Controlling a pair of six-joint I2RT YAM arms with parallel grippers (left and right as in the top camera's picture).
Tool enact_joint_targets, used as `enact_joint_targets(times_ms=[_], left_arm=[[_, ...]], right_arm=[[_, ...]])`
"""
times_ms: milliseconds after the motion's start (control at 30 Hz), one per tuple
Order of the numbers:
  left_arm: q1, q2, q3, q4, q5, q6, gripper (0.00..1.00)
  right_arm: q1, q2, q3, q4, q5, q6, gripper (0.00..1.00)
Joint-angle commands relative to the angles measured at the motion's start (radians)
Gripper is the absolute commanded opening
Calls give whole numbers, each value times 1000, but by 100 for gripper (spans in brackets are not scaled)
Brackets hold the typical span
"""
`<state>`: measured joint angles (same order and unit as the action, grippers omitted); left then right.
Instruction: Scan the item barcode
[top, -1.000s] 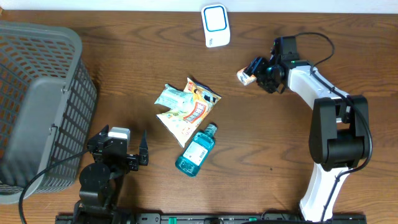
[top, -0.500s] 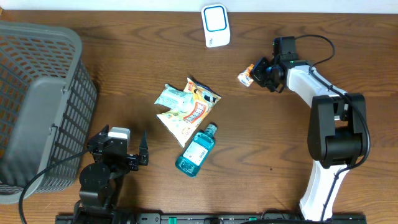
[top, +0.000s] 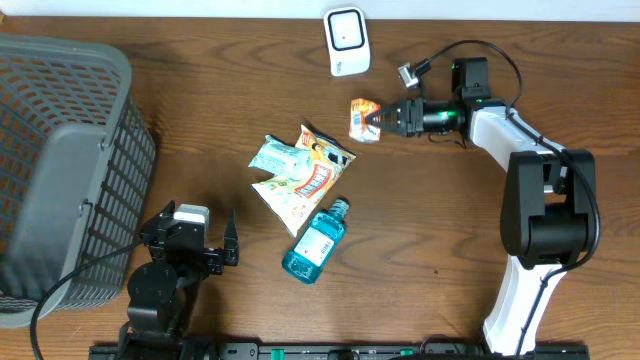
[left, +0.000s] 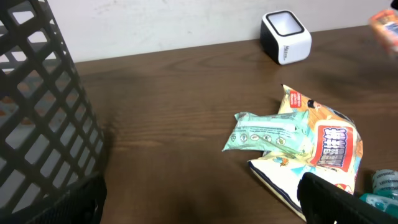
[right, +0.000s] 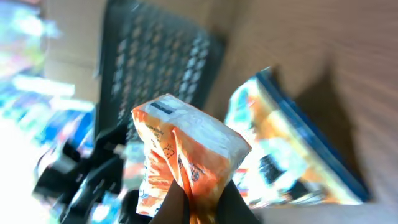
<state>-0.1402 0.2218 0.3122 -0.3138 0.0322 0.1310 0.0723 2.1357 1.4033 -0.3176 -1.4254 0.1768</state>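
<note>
Orange packet, edge pinched by right claw, stands clear of scanner.

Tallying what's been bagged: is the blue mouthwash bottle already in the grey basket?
No, the blue bottle lies on the table just below the snack bags, well apart from the grey basket.

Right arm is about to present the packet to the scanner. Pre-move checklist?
1. Right gripper shut on the orange packet: ok.
2. Packet lifted off the table: ok.
3. Barcode turned toward the scanner: cannot tell, no barcode seen.
4. Scanner unobstructed: ok.
5. Snack bags and blue bottle lie away from the packet-to-scanner path: ok.
6. Left gripper open, beside the basket, far from the scanner: ok.
</note>
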Motion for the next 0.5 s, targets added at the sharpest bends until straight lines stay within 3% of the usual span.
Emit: enact_joint_targets(times_ms=[0,233,333,467], left_arm=[[0,-2,-1,0,13,-1,98],[0,-2,-1,0,13,-1,98],[0,-2,-1,0,13,-1,98],[0,-2,-1,0,13,-1,98]], right_arm=[[32,-3,-10,-70,-137,-261,1],[149,-4,-10,-400,-137,-613,1],[196,-4,-10,-626,-137,-883,1],[246,-4,-10,-1051,-137,-1336,1]])
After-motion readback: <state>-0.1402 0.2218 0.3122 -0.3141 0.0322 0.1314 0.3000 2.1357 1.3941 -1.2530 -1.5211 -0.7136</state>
